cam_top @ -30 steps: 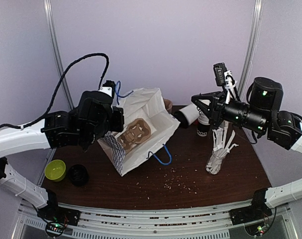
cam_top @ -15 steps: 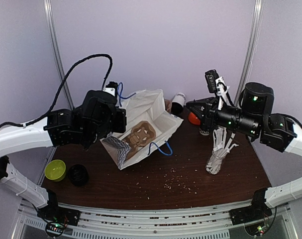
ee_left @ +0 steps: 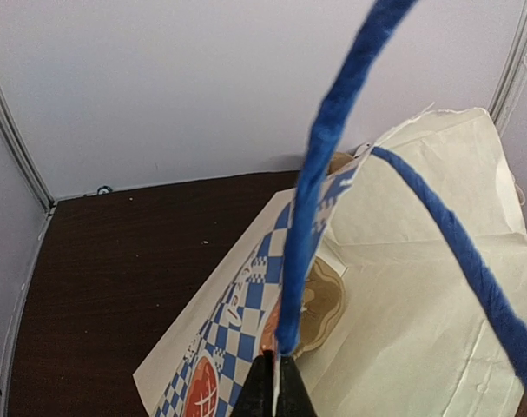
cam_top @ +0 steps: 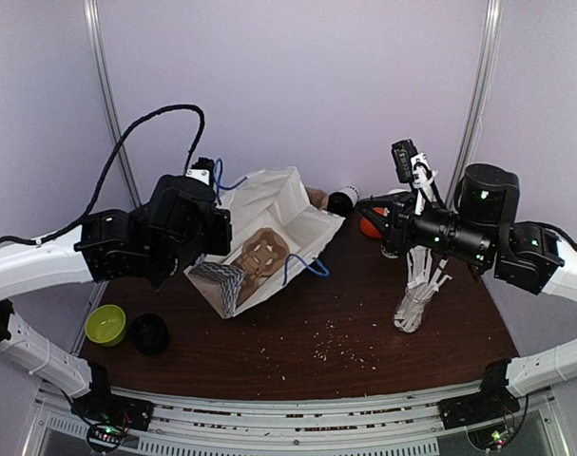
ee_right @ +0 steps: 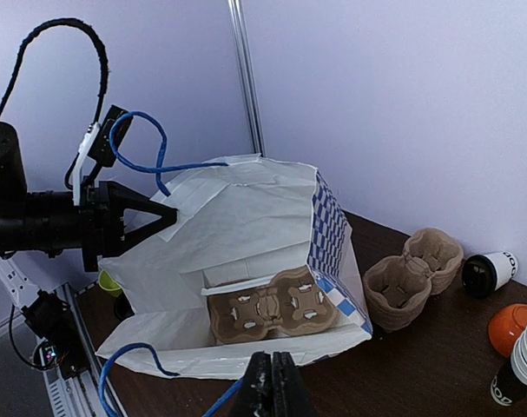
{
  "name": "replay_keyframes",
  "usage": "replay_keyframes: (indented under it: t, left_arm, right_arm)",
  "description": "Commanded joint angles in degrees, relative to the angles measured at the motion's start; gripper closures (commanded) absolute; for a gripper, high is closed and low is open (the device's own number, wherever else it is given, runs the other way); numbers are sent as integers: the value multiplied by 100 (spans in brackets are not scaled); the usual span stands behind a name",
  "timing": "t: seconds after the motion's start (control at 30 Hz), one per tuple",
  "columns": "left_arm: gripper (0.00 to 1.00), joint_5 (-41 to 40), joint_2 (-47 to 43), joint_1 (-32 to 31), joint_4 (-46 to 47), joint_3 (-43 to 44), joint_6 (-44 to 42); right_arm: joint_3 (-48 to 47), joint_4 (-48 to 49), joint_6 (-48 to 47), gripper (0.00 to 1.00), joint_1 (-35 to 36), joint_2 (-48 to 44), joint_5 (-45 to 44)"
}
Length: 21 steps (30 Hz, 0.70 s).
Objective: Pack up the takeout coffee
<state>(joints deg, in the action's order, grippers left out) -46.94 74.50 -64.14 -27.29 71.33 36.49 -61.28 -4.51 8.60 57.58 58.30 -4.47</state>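
1. We see the left fingers [ee_left: 273,388] pressed together on the rim of the paper bag [ee_left: 419,295], right at the foot of its blue handle [ee_left: 319,182].
2. That side of the bag's mouth is raised off the tabletop [ee_left: 133,261], and the mouth gapes toward the right arm.
3. The right fingers [ee_right: 273,382] are pressed together with nothing between them, just in front of the open mouth and above the other blue handle.
4. A brown carrier tray [ee_right: 273,311] lies inside the bag, on its lower wall.
5. The coffee cup [ee_right: 489,270] is outside the bag, lying on its side on the tabletop by the back wall, dark top showing.
6. The cup is just beside a second carrier tray [ee_right: 412,278], which sits against the bag's checked side.
7. An orange round thing [ee_right: 509,326] lies near the cup.
8. From above, we see a glass of straws [cam_top: 413,304] below the right arm, and a green bowl [cam_top: 105,324] beside a dark round thing [cam_top: 149,334] at the near left corner.
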Motion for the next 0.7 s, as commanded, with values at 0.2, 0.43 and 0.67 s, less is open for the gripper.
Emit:
replay_keyframes:
  t: [0.2, 0.43, 0.67]
  left_arm:
    - [100, -237, -410, 77, -111, -282, 182]
    - [100, -350, -635, 107, -106, -603, 232]
    - [100, -359, -772, 130, -11, -815, 5]
  right_arm:
    - [-20, -89, 246, 100, 4, 344, -726]
    - [-258, -221, 553, 100, -344, 789, -445]
    - [-537, -423, 751, 59, -518, 1157, -220]
